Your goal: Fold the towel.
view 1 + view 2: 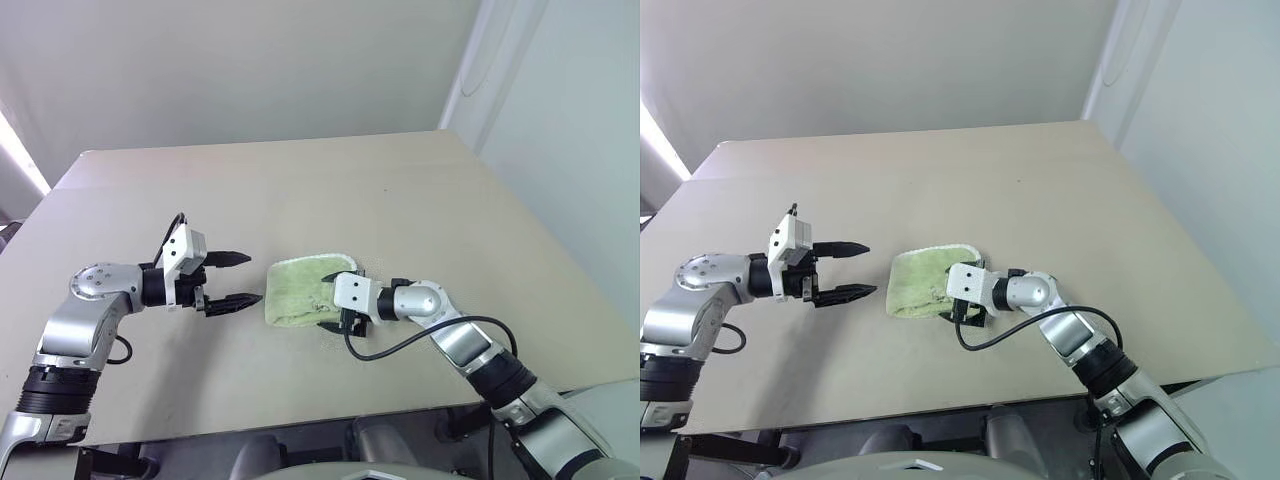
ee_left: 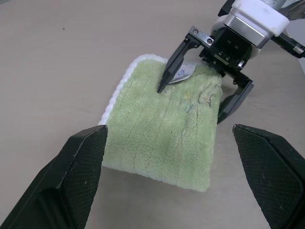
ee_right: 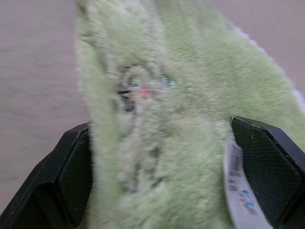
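The towel (image 1: 298, 292) is a light lime-green terry cloth, lying folded into a small thick rectangle on the tan table (image 1: 300, 180). A whitish stitched edge runs along its far side, and a small white tag (image 2: 183, 73) lies on its right end. My right gripper (image 1: 325, 300) is open, low over that right end, with one finger at the far side near the tag and the other at the near side. My left gripper (image 1: 254, 278) is open with nothing in it, a short way left of the towel and pointing at it.
The table's front edge (image 1: 300, 420) runs close below both arms. A black cable (image 1: 400, 345) loops from my right wrist over the table. Pale walls (image 1: 560, 120) stand behind and to the right.
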